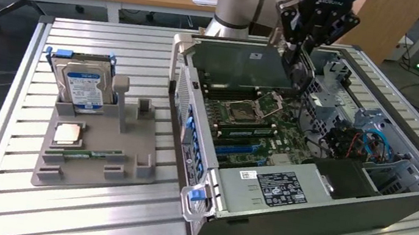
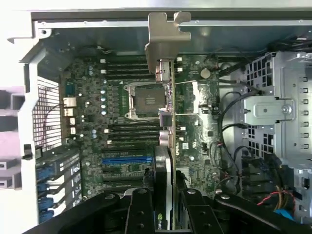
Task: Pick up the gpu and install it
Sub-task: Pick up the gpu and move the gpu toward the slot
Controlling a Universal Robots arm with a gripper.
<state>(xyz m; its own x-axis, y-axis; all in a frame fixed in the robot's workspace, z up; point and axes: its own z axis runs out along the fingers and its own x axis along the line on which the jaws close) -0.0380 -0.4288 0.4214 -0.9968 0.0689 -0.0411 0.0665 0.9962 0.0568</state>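
My gripper [image 1: 300, 57] hangs over the open computer case [image 1: 302, 217], shut on the gpu [image 1: 241, 63]. The gpu is a flat dark card, held on edge above the motherboard [image 1: 261, 131] at the far end of the case. In the wrist view the gpu [image 2: 165, 146] runs edge-on from between my gripper [image 2: 165, 214] out to its silver metal bracket [image 2: 165, 34], which reaches the case's rim. A black finger [image 2: 139, 212] presses each side of the card. The card hovers over the board beside the processor socket [image 2: 146, 100], apart from the blue slots [image 2: 126, 159].
A grey fixture [image 1: 96, 166] to the exterior view's left of the case holds an upright silver hard drive [image 1: 83, 84], a processor chip [image 1: 67, 133] and a green memory stick [image 1: 93, 153]. A metal drive cage [image 2: 273, 109] and loose cables [image 2: 229, 122] crowd one side of the case.
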